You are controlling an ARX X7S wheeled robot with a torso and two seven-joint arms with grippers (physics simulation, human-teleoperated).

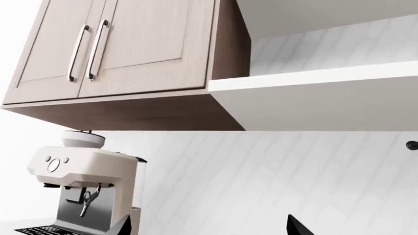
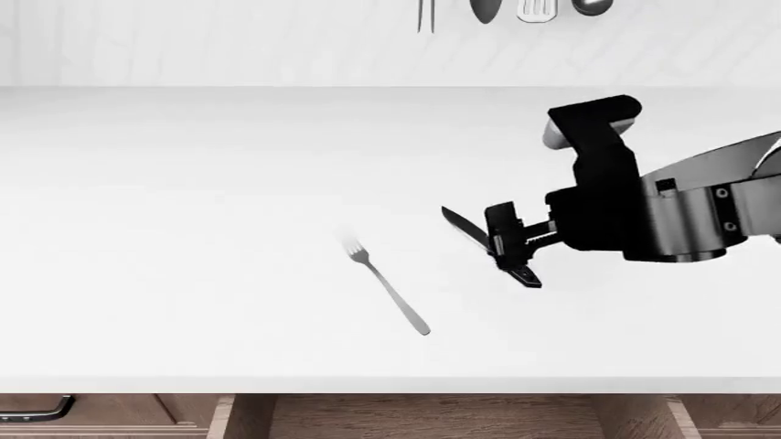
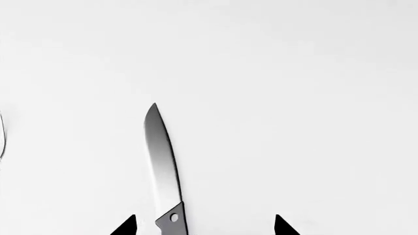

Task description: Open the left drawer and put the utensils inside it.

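Note:
On the white counter [image 2: 183, 229] lies a slim silver fork [image 2: 390, 288], tines pointing away from me. Right of it is the knife [image 2: 462, 225], its pointed blade [image 3: 162, 156] aimed up-left. My right gripper [image 2: 504, 243] is low over the knife's handle and open. Its fingertips [image 3: 127, 226] stand on either side of the handle without closing on it. The middle drawer [image 2: 427, 419] stands pulled out under the counter's front edge, showing a plain wooden inside. My left gripper [image 1: 209, 230] is open and empty, raised toward the wall, and out of the head view.
A dark spoon [image 2: 485, 9] and white slotted spatula [image 2: 537, 9] hang on the back wall. A closed drawer front with a dark handle [image 2: 31, 409] sits at bottom left. The left wrist view shows an espresso machine [image 1: 78, 186], wall cabinets [image 1: 117, 49] and a white shelf [image 1: 313, 81].

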